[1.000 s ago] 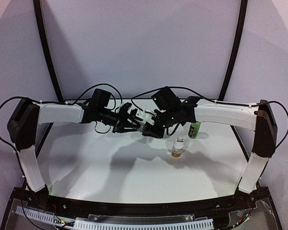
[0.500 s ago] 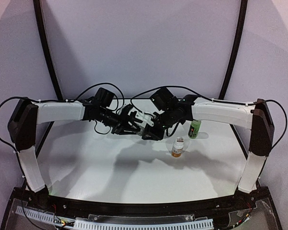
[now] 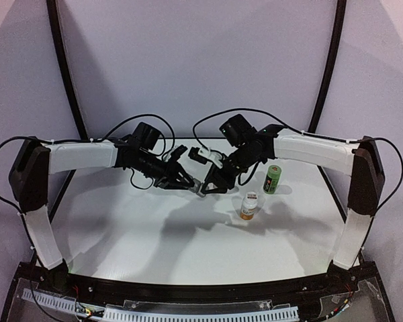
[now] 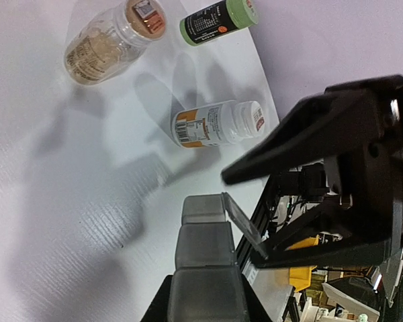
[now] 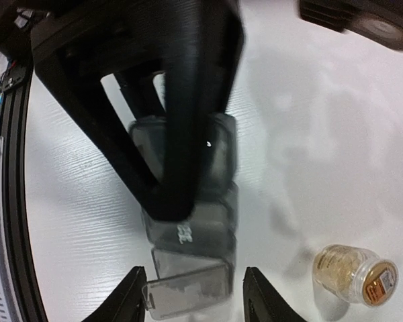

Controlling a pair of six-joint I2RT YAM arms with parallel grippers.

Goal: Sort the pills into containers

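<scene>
The containers are a grey strip of three joined compartments. My left gripper is shut on the near end and holds the strip above the table. The far compartment's clear lid stands open. In the right wrist view the strip hangs from the left gripper's black fingers, with the open lid between my right gripper's spread fingertips. My right gripper is open. In the top view both grippers, left and right, meet at the strip. No loose pills show.
A white bottle with an orange label stands on the white table to the right of the grippers, and a green bottle stands behind it. A clear bottle of amber pills stands beyond the strip.
The right wrist has risen and its gripper now points down at the strip's end. The left gripper has moved slightly right and lower with the strip.
</scene>
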